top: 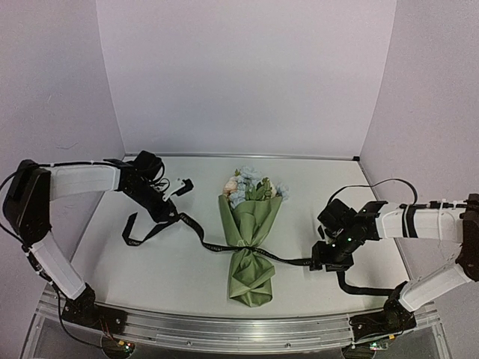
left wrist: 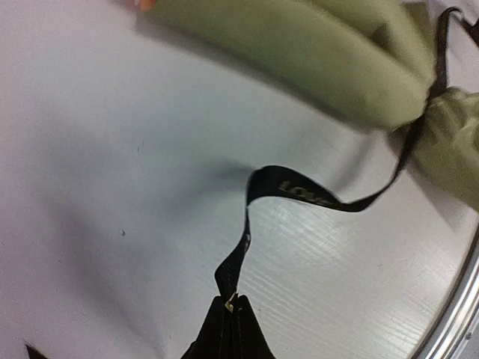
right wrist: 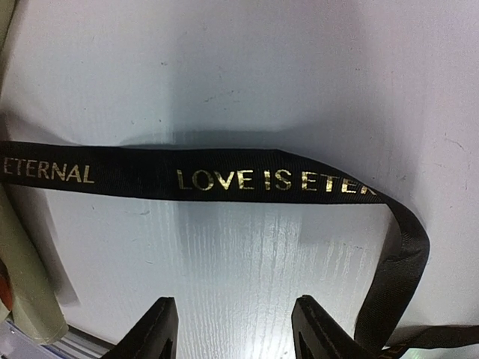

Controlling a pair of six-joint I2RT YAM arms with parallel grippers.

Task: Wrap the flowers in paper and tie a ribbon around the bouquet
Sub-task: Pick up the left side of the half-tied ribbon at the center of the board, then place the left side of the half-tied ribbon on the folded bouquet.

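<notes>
The bouquet (top: 251, 239) lies in the middle of the table, its flowers (top: 251, 187) pointing to the far wall out of a cone of olive-green paper (top: 254, 217). A black ribbon (top: 217, 247) with gold lettering crosses the bouquet's narrow waist. My left gripper (top: 171, 215) is shut on the ribbon's left stretch; in the left wrist view its tips (left wrist: 232, 303) pinch the ribbon (left wrist: 299, 196), which runs up to the paper (left wrist: 299, 45). My right gripper (top: 320, 262) stands open just right of the bouquet. Its fingers (right wrist: 161, 329) straddle bare table, with the ribbon (right wrist: 224, 179) raised off it ahead of them.
The ribbon's loose left tail (top: 135, 235) loops on the table below the left gripper. The ribbon's right tail (top: 359, 286) curves along the table by the right arm. A metal rail (top: 239, 329) edges the table's near side, and white walls close in the other three sides.
</notes>
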